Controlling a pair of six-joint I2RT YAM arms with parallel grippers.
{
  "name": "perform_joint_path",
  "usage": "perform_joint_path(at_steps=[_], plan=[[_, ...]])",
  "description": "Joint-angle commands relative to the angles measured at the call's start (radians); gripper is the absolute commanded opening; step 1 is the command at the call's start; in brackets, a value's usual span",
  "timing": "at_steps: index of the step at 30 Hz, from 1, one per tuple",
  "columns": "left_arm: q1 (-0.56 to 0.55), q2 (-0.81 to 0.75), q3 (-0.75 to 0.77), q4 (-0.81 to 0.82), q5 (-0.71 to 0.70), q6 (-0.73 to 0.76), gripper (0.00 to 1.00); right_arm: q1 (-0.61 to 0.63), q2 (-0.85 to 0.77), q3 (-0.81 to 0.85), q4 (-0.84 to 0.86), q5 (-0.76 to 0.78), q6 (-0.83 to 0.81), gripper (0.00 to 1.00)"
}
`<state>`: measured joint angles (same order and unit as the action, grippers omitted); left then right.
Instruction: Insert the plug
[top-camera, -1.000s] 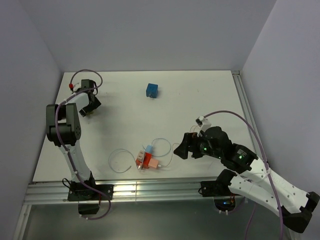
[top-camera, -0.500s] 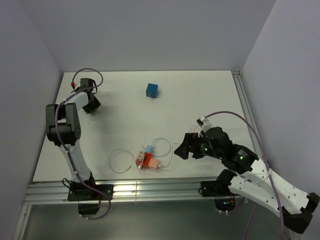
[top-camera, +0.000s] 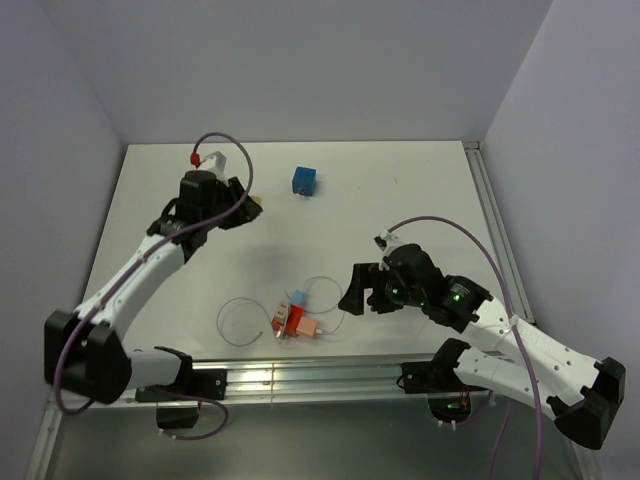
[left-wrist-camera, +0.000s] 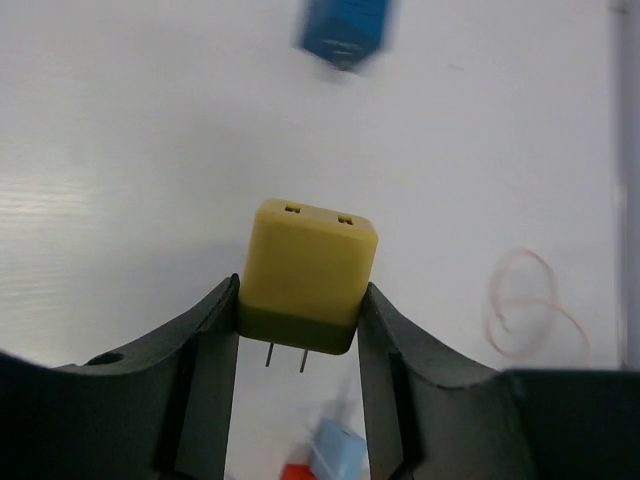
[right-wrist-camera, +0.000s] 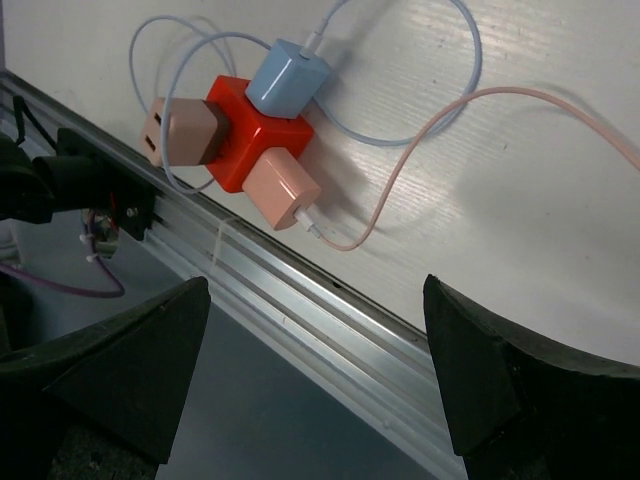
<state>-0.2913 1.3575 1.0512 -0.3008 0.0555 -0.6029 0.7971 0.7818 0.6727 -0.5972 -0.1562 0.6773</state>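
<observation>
Left wrist: we saw the left gripper (left-wrist-camera: 298, 300) clenching the yellow plug (left-wrist-camera: 312, 255).
Right wrist: we saw the right gripper (right-wrist-camera: 310, 340) spread wide near the red socket cube (right-wrist-camera: 250, 145).

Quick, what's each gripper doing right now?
Left gripper: shut on the yellow plug.
Right gripper: open, holding nothing.

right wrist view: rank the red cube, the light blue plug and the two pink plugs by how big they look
1. red socket cube, the largest, though partly covered.
2. lower pink plug, light blue plug and left pink plug look about alike, so I would not rank them.
</observation>
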Motion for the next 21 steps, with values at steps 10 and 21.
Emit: perform_joint_path(at_steps=[10,21], plan=[[-0.287,-0.515,-0.33,0.281,0.206,0.072,0.0,-0.113,0.12,0.226,0.089,-0.264,0.03,0.89],[-0.681,-0.479,-0.298,0.235,-0.09,0.267,0.0,-0.185,0.344,0.452,0.025,-0.433,-0.024,0.8]])
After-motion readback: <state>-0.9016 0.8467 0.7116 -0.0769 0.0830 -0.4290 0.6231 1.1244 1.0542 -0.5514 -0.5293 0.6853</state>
